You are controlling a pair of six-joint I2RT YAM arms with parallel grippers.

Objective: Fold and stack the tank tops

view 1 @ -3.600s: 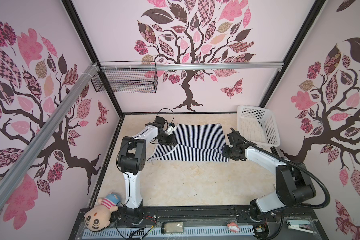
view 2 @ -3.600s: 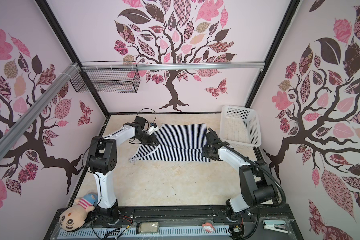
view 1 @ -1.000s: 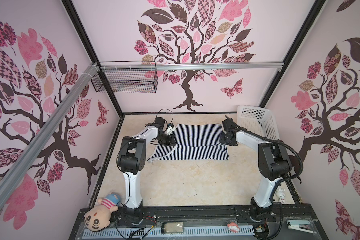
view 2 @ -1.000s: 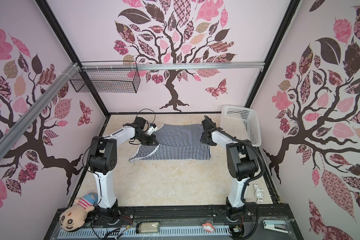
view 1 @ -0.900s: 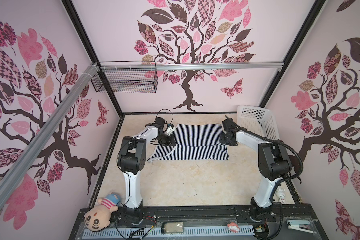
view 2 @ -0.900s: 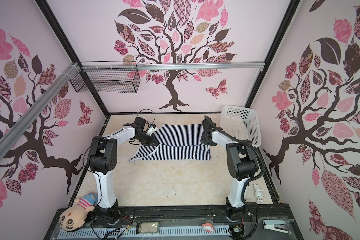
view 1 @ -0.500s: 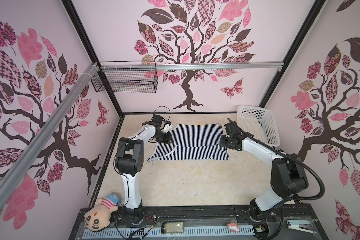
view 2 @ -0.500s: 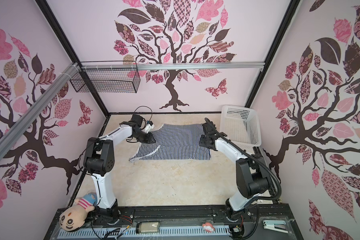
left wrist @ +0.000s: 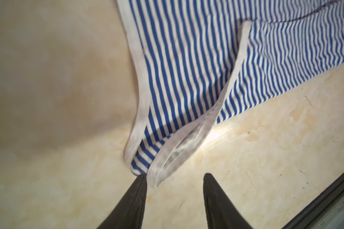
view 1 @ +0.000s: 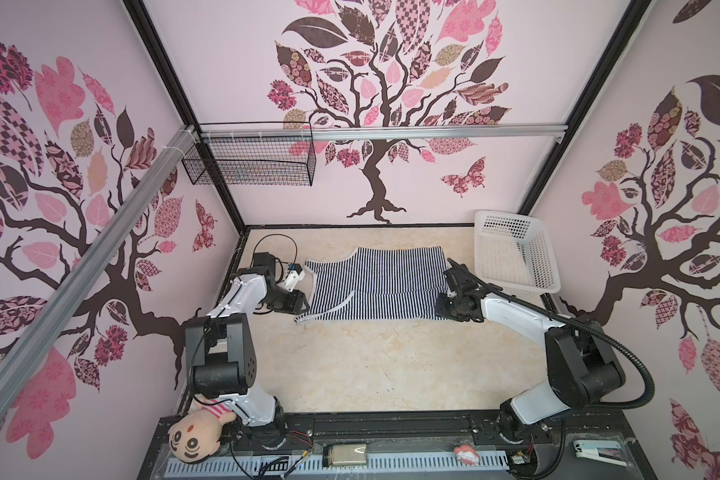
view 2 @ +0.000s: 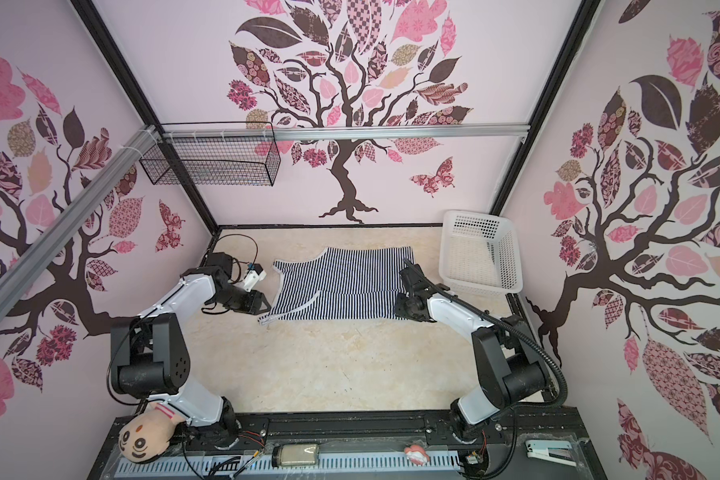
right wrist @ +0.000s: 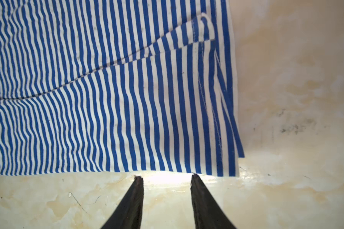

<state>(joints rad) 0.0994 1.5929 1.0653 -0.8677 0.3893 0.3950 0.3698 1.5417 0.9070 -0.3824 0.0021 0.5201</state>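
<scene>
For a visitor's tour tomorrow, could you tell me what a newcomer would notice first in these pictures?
The striped tank top draws the eye first, spread at the far middle of the table between the open left gripper and open right gripper. Next come the pink-and-brown tree decals on the walls, then the white basket in the far right corner and the plush doll at the left arm's base.

white basket [view 1: 533, 262]: back right | wire basket [view 1: 250, 170]: wall | plush doll [view 1: 192, 436]: front left
</scene>
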